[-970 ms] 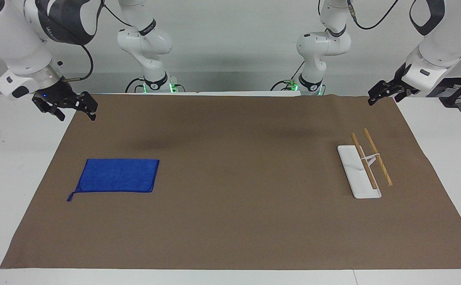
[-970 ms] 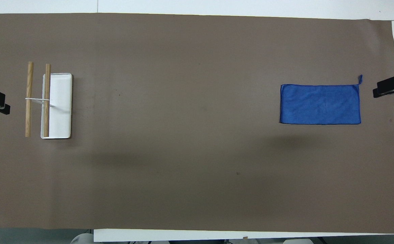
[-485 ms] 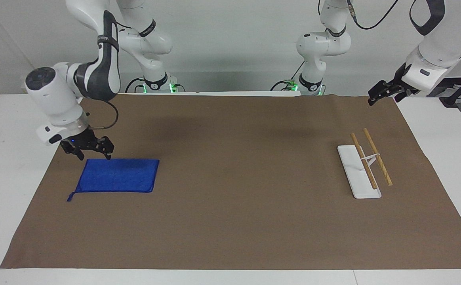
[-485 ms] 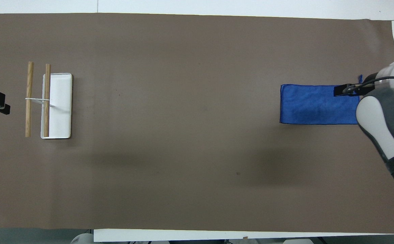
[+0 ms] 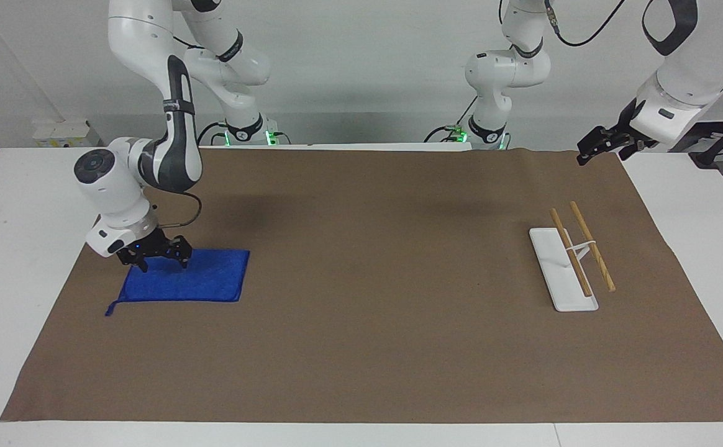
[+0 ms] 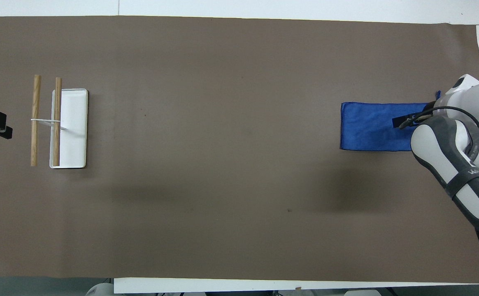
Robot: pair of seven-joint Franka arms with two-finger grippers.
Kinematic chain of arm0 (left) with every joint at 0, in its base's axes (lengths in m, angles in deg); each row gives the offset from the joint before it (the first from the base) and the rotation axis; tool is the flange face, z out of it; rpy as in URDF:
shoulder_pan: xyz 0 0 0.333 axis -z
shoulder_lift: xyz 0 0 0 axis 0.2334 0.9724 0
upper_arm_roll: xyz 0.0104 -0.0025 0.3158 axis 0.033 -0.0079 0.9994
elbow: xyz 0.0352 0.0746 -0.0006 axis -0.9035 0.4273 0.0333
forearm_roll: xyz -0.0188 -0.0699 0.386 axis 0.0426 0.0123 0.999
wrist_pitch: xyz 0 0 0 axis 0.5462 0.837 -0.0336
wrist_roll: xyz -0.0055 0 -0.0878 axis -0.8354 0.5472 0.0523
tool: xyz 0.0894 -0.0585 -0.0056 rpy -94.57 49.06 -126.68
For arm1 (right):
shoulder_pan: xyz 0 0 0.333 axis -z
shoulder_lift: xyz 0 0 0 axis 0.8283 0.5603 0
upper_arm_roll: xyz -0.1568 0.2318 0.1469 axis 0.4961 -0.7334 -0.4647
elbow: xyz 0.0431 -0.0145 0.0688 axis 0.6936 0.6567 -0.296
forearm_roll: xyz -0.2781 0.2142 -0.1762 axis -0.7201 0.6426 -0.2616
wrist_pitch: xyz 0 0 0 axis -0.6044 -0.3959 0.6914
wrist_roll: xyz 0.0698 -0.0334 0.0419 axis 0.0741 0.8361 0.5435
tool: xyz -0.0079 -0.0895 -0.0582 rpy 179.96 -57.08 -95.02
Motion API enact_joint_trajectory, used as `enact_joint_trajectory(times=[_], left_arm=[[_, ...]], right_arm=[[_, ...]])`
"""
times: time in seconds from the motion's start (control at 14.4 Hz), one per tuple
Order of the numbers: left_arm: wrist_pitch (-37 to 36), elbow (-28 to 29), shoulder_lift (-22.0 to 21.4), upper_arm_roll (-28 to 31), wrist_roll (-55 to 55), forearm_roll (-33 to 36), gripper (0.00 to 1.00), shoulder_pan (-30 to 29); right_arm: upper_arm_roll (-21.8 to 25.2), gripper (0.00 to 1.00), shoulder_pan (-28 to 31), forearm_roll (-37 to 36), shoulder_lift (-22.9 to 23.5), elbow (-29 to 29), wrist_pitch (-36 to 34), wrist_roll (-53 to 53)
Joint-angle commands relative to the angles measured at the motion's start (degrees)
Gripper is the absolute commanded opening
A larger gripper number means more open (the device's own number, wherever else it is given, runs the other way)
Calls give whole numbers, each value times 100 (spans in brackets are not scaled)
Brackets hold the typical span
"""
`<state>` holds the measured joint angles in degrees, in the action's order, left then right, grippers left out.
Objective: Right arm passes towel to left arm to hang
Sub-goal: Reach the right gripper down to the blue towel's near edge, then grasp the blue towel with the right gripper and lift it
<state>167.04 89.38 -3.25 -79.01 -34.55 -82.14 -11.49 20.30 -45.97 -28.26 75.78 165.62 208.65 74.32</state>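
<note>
Where it lies flat, towel [image 5: 194, 284] royal-blue, rectangular

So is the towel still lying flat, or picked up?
Flat: the towel lies spread on the mat, open right gripper low over its middle.

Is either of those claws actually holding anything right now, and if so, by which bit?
Nothing is held. The right gripper is open, low over the blue towel near its middle. The left gripper waits open, holding nothing.

The white right arm [image 6: 449, 160] reaches over the fluffy blue towel [image 6: 371, 125] lying flat on the big brown mat [image 6: 223, 185].
</note>
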Motion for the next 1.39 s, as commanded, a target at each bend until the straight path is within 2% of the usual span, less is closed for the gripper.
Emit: enact_joint_trajectory(times=[0.0, 0.76, 0.83, 1.04, 1.11, 1.25, 1.32], left_arm=[[125, 215, -178, 72, 28, -43, 100, 46], [134, 206, -178, 72, 28, -43, 100, 46], [134, 215, -178, 72, 28, -43, 100, 46], [125, 215, -178, 72, 28, -43, 100, 46], [134, 215, -178, 72, 28, -43, 100, 46], [134, 215, -178, 72, 28, -43, 100, 46], [125, 215, -178, 72, 28, -43, 100, 46]], right_arm=[[-60, 99, 77, 54, 59, 41, 146, 184], [-60, 97, 68, 81, 217, 323, 480, 140], [-60, 88, 68, 81, 217, 323, 480, 167], [-60, 27, 68, 81, 217, 323, 445, 193], [-60, 14, 68, 89, 217, 305, 428, 176], [-60, 0, 77, 211, 208, 270, 419, 210], [-68, 0, 68, 221, 182, 261, 393, 219]])
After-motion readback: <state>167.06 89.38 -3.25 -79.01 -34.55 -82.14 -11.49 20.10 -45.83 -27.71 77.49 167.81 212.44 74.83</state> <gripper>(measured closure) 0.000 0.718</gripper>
